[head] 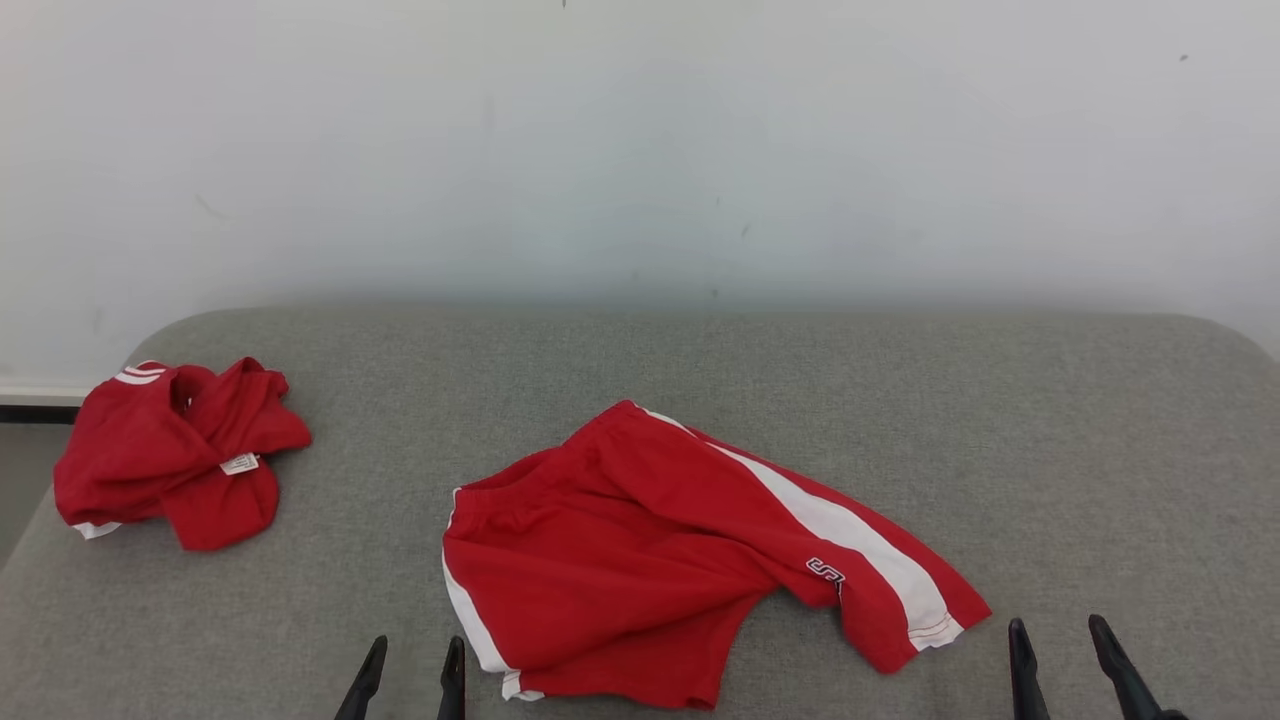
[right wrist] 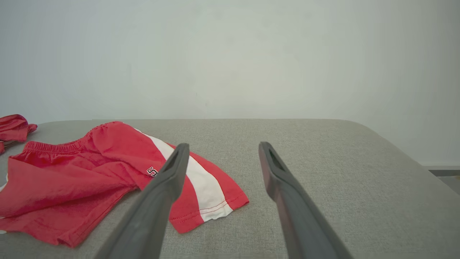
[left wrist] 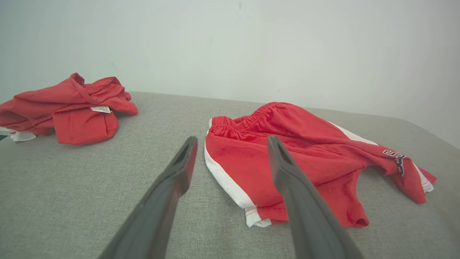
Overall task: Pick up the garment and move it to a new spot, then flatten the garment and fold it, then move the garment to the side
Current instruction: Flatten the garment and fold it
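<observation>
Red shorts (head: pixel 640 540) lie rumpled at near-middle of the grey padded table (head: pixel 900 400). Waistband far-left, striped leg near-right; long axis on that diagonal. Flattening looks due: pinch waistband and hem, draw apart along it. Left gripper (head: pixel 417 648) and right gripper (head: pixel 1057 628) flank them, spread wide, empty.

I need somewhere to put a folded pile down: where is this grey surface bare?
Widest bare patch: the grey surface right of the red shorts, out to its right edge. Also free: the strip between the shorts and the wall, and the gap between shorts and crumpled red garment. Crowded: front middle and far left.
</observation>
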Tool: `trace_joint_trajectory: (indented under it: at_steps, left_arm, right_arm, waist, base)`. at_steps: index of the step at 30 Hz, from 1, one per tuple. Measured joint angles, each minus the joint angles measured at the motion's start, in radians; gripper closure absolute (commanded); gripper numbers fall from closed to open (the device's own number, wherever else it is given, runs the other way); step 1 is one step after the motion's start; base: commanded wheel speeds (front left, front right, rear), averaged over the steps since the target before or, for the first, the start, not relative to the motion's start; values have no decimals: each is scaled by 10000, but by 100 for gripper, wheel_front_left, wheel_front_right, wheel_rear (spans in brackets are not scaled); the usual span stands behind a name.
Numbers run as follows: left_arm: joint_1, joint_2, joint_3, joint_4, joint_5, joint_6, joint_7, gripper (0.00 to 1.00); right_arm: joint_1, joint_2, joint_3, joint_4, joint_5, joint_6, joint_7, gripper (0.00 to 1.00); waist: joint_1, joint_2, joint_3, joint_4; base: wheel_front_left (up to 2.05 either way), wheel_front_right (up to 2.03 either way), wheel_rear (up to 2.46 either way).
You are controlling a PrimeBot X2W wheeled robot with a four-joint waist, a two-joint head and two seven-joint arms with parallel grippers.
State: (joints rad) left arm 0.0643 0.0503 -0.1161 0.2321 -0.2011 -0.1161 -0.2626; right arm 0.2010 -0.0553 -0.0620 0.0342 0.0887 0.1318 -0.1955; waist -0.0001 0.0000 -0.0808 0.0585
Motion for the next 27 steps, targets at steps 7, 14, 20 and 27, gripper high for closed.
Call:
trace_joint_trajectory:
  at_steps: [7, 14, 20, 27]
  left_arm:
    - [-1159, 17, -393, 1547, -77, -82, 182, 0]
    - [-3906, 13, -894, 3373, -959, -132, 1634, 0]
    - [-6023, 15, -997, 4963, -1450, -113, 2972, 0]
    - [-7619, 435, -619, 6372, -1705, 479, 4562, 0]
  right_arm:
    - [149, 31, 416, 90, 194, 0, 79, 0]
    - [44, 38, 734, 38, 150, 0, 299, 0]
    - [-90, 40, 1051, -157, 146, 0, 531, 0]
    - [-518, 44, 1475, -207, 257, 0, 533, 0]
  waist:
    - [0, 0, -52, -404]
    - [2, 0, 123, -922]
    - [2, 1, 439, -1631]
    - [3, 0, 991, -2579]
  base:
    - [0, 0, 0]
    - [0, 0, 0]
    - [0, 0, 0]
    - [0, 0, 0]
